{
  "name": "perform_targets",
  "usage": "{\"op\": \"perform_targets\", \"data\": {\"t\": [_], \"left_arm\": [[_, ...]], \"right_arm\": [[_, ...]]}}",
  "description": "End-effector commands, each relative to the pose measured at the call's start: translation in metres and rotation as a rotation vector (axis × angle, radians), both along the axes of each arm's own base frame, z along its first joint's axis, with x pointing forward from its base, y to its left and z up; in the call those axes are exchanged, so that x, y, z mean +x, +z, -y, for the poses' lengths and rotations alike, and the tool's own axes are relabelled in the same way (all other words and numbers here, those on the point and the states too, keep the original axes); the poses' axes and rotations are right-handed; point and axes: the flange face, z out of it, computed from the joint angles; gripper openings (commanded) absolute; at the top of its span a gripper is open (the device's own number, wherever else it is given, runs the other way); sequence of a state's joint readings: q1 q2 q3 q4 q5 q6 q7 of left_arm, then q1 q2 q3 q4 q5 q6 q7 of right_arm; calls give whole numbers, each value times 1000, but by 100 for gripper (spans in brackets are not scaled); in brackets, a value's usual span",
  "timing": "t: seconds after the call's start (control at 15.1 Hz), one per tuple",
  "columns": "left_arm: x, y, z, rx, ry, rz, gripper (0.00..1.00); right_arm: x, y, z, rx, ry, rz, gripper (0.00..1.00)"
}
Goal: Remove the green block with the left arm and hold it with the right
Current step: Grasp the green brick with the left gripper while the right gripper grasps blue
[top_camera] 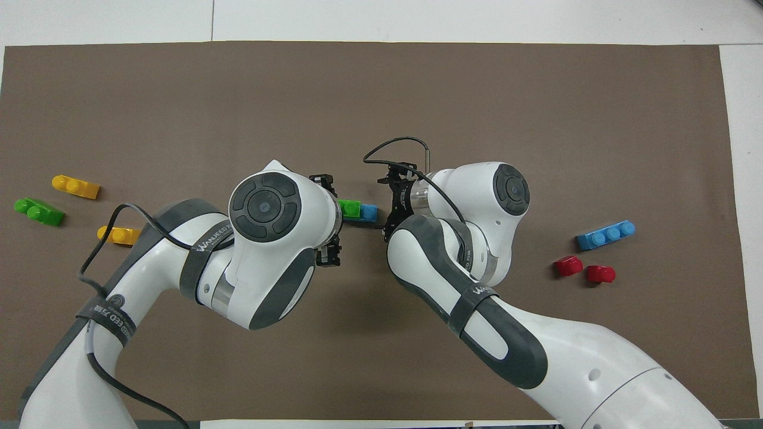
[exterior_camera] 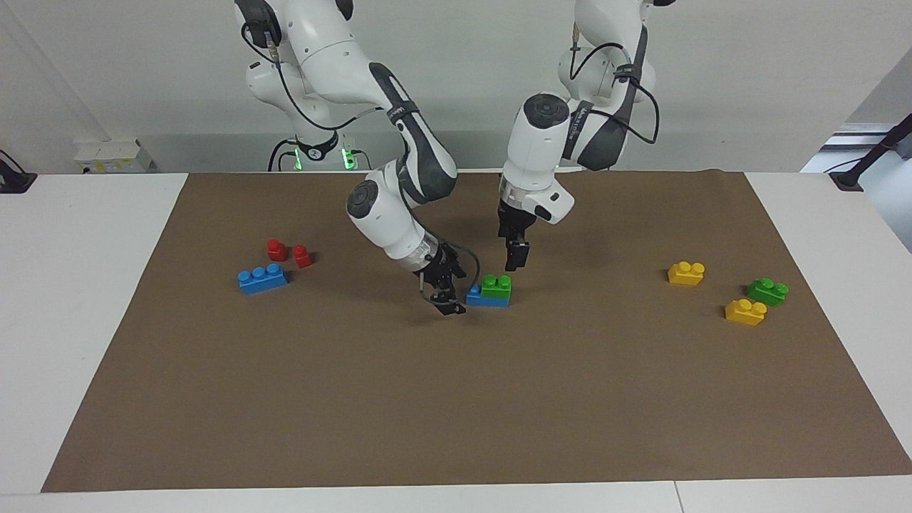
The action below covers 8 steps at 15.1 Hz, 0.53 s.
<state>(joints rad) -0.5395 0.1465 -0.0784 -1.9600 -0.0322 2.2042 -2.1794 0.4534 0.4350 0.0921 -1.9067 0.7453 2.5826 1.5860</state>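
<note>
A green block [exterior_camera: 496, 285] with two studs sits on a blue brick [exterior_camera: 488, 299] at the middle of the brown mat; both also show in the overhead view, the green block [top_camera: 349, 208] and the blue brick [top_camera: 369, 213]. My left gripper [exterior_camera: 517, 262] hangs just above the green block, a little apart from it. My right gripper [exterior_camera: 447, 303] is low by the mat, open, beside the blue brick's end toward the right arm's end of the table, apparently not touching it. In the overhead view the left wrist hides only the middle of the left gripper.
A second green block [exterior_camera: 767, 291] and two yellow bricks [exterior_camera: 686, 273] [exterior_camera: 745, 311] lie toward the left arm's end. A blue three-stud brick [exterior_camera: 263, 278] and two red pieces [exterior_camera: 276, 249] [exterior_camera: 302, 256] lie toward the right arm's end.
</note>
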Motion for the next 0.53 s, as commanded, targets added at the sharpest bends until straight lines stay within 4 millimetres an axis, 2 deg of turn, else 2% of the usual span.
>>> {"op": "perform_targets", "data": {"t": [0.0, 0.33, 0.46], "left_arm": [[1, -11, 1, -6, 33, -6, 100], [8, -35, 3, 3, 65, -17, 100], [13, -47, 6, 2, 74, -13, 100]], "right_arm": [[-4, -9, -11, 11, -30, 13, 100], [-9, -11, -20, 10, -25, 22, 98], [-9, -11, -21, 15, -42, 33, 90]]}}
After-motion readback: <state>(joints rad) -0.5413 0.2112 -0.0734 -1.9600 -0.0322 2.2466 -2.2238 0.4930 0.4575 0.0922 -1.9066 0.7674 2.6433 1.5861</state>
